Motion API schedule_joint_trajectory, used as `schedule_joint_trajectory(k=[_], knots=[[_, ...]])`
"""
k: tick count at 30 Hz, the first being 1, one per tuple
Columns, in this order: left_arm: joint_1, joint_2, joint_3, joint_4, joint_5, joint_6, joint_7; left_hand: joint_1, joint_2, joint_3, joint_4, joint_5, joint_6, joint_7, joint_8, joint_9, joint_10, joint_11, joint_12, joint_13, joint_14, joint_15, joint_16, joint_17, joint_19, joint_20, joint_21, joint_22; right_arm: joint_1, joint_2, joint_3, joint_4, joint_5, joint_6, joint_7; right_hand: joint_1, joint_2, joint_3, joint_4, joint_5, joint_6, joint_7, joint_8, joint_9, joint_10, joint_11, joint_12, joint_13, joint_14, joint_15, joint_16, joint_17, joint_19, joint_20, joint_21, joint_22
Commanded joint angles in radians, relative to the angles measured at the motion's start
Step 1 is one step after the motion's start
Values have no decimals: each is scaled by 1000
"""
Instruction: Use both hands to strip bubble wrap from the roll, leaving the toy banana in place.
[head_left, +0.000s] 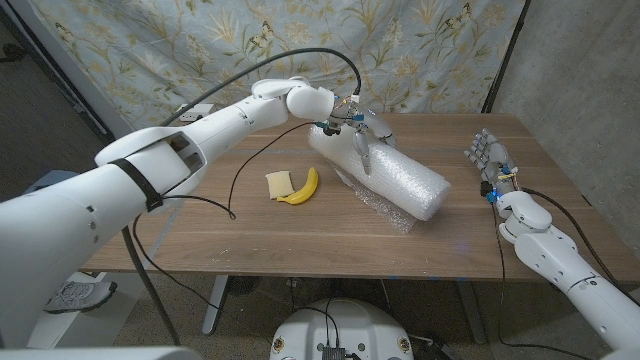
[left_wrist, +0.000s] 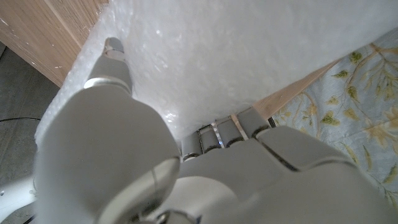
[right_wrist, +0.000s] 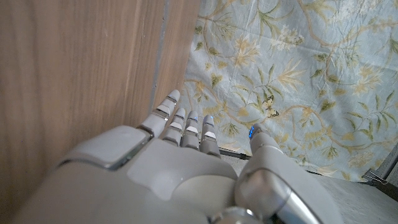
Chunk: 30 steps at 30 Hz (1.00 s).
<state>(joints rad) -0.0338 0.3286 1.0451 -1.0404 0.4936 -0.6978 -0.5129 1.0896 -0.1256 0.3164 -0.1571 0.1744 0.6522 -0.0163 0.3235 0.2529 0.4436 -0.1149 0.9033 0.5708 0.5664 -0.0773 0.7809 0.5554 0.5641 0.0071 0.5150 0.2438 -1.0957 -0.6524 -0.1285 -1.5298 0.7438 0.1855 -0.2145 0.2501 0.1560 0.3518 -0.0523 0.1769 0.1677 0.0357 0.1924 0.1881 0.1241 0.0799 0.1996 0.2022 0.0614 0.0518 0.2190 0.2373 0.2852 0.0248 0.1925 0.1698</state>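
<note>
No brand, label or readable writing can be made out on anything in view.

A roll of bubble wrap (head_left: 385, 170) is seen lying slantwise on the wooden table (head_left: 180, 235), from near the far edge at the middle toward the right half, with a loose sheet of wrap (head_left: 385, 212) spread beneath its near end. The left hand (head_left: 358, 128) is set on the roll's far end, its fingers (left_wrist: 115, 59) pressed over the wrap; whether they are truly clamped on it cannot be told. The toy banana (head_left: 302, 188) lies just left of the roll, apart from it, with a pale yellow block (head_left: 277, 183) touching its left side.

The right hand (head_left: 490, 160) is held near the table's right edge, well apart from the roll, its fingers (right_wrist: 186, 127) straight and slightly apart, holding nothing. Bare wood is left along the near edge and across the left end of the table.
</note>
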Motion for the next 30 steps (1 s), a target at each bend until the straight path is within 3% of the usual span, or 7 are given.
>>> schedule_joint_trajectory(k=[1,10,25,30], knots=[[-18,-29,-8,46,-33,15,18,132,145,-3,4,6,9,0,4,5,79,-66,2,102,108,-103,5,6,-3,2,5,3,-9,-7,0,-7,0,-10,-3,-7,0,7,-4,0,-1,4,3,3,-2,-3,4,5,-4,5,7,0,-2,-4,3,4],[-26,-53,-15,75,-68,33,37,132,147,-4,4,6,10,2,5,7,84,-67,0,101,111,-101,7,10,-4,2,8,3,-14,-12,4,-7,0,-10,-3,-7,0,7,-4,0,-2,4,3,3,-2,-4,4,5,-4,7,8,1,-2,-5,3,4],[-13,-94,-54,85,-220,130,-18,135,156,-11,5,7,14,8,6,11,90,-61,-2,103,111,-97,15,15,-9,8,16,3,-7,-16,8,3,0,-5,10,-6,0,8,-5,0,-1,3,4,3,-2,-4,5,5,-4,6,8,0,-2,-5,4,4],[0,-97,-66,75,-233,150,18,137,158,-14,4,8,16,10,7,12,93,-60,-2,104,113,-96,17,14,-10,9,19,3,-6,-20,12,5,2,-3,15,-7,0,8,-4,0,-1,4,4,3,-2,-3,5,5,-5,6,8,0,-2,-5,4,4]])
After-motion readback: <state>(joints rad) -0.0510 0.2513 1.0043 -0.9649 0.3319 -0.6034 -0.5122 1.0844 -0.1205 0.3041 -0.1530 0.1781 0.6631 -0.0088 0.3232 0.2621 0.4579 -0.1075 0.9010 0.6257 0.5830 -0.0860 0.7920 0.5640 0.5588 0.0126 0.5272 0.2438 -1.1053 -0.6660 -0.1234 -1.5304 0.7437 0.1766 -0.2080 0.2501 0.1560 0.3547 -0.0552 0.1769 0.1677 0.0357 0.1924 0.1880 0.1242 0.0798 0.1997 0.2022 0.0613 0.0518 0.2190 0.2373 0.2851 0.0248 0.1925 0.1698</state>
